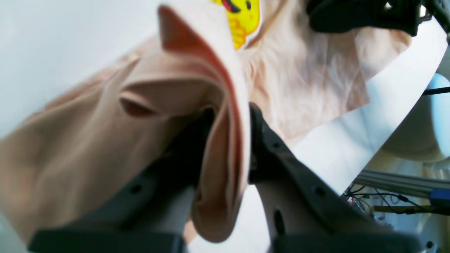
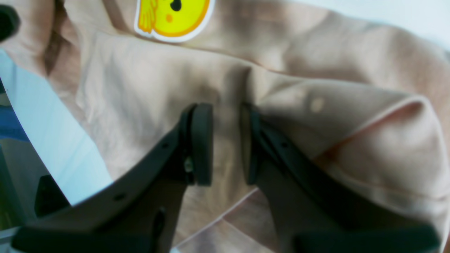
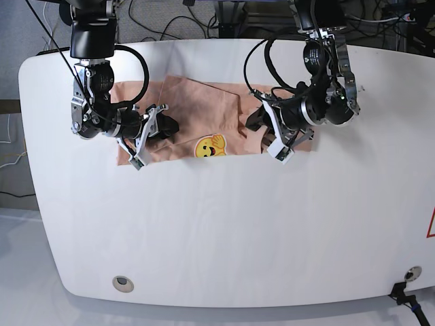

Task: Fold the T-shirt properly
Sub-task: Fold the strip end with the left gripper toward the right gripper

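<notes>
While the T-shirt [image 3: 204,125] lies partly folded at the table's [image 3: 224,231] far side, smiley up, left gripper [image 1: 228,140] pinches a raised fabric fold; right gripper [image 2: 226,140], jaws slightly apart, straddles cloth. Final folds probably remain.

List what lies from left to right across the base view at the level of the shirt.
Bare table → right claw on the shirt's left end → yellow smiley print on the T-shirt → left claw at its right end → bare table again.
</notes>
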